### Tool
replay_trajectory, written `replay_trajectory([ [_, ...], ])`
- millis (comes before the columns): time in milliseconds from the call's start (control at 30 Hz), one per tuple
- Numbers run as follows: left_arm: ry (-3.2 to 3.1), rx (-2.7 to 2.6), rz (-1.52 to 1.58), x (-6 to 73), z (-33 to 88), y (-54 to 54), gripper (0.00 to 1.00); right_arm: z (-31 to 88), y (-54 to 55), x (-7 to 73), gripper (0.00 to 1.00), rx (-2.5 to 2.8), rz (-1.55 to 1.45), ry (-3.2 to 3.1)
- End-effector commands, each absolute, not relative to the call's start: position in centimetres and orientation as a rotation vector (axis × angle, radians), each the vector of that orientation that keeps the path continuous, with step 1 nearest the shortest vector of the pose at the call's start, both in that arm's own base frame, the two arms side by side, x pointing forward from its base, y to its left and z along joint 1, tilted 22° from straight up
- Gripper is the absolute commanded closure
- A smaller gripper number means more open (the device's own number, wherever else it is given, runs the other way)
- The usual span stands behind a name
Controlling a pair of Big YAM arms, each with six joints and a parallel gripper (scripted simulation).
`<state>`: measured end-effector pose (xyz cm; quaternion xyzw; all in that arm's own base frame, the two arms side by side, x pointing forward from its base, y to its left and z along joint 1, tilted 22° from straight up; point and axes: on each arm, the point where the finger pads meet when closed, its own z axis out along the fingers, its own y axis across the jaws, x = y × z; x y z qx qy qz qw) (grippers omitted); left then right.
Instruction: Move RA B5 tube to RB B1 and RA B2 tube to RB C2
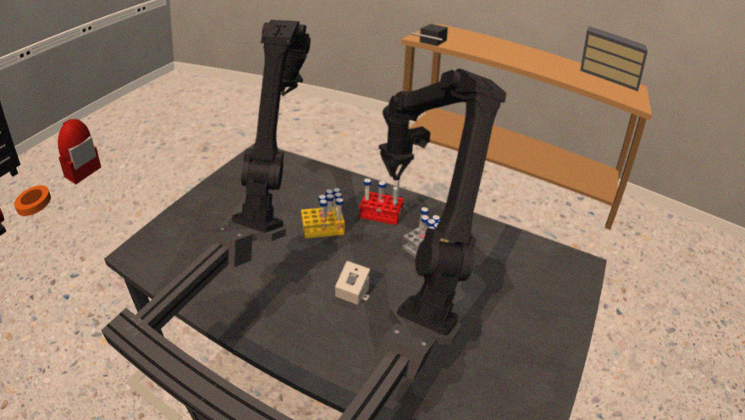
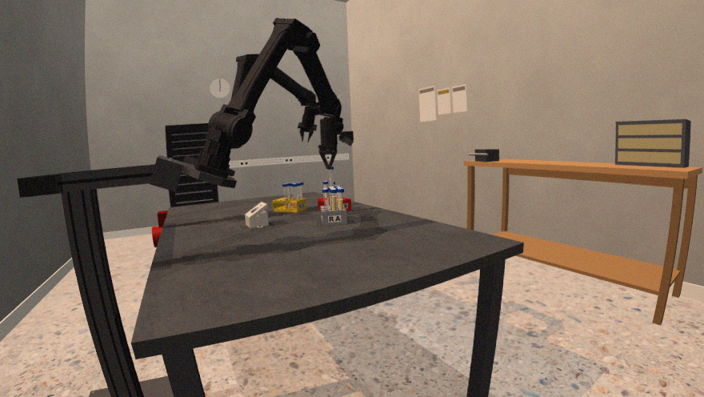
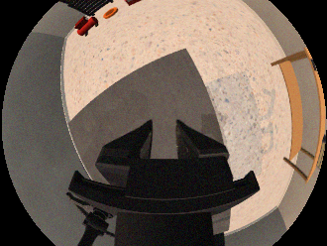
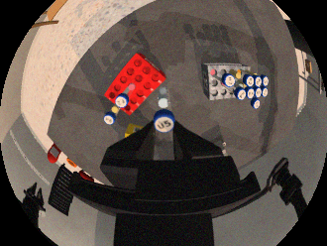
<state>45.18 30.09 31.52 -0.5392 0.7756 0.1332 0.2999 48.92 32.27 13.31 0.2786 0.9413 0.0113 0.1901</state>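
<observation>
Right arm: we have its black fingers (image 1: 397, 178) (image 2: 329, 166) grasping a blue-capped clear tube (image 1: 395, 195) (image 2: 331, 176) (image 4: 163, 121) marked U5, raised beside the red rack in the wrist view; we cannot tell which task tube, if either, it is.
Left arm: its black fingers (image 1: 288, 91) (image 2: 306, 139) stand parted and released, bearing nothing.
Hazard, lowering: we judge a tilted or off-centre descent could catch a well rim or knock a neighbour, shifting the rack.
Hazard, grip: a high hold near the cap could let the tube swing or slip on contact.
Hazard, release: letting go before it seats could leave it leaning.
Red plastic rack (image 1: 369, 216) (image 2: 346, 201) (image 4: 154, 87): two blue-capped tubes standing, many open wells.
Yellow plastic rack RB (image 1: 325, 231) (image 2: 282, 206) (image 4: 133, 130): blue-capped tubes clustered towards one end, open wells at the other.
Grey plastic rack RA (image 1: 411, 249) (image 2: 323, 217) (image 4: 206, 81): a crowd of blue-capped tubes; exact wells we cannot confirm.
White sloped button box (image 1: 350, 290) (image 2: 257, 218): on the worktop, untouched.
</observation>
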Motion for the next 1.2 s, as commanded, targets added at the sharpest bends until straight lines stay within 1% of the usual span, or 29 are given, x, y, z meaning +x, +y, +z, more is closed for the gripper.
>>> replay_trajectory([
  [0,2.022,-1.418,0.345,45.6,33.5,30.4,0.70,15.2,33.0,50.8,1.00,0.777,0.062,2.631],
  [933,2.022,-1.418,0.345,45.6,33.5,30.4,0.70,16.8,33.7,54.8,1.00,0.783,0.061,2.628],
  [1167,2.022,-1.418,0.345,45.6,33.5,30.4,0.70,17.2,34.1,53.8,1.00,0.778,0.076,2.622],
])
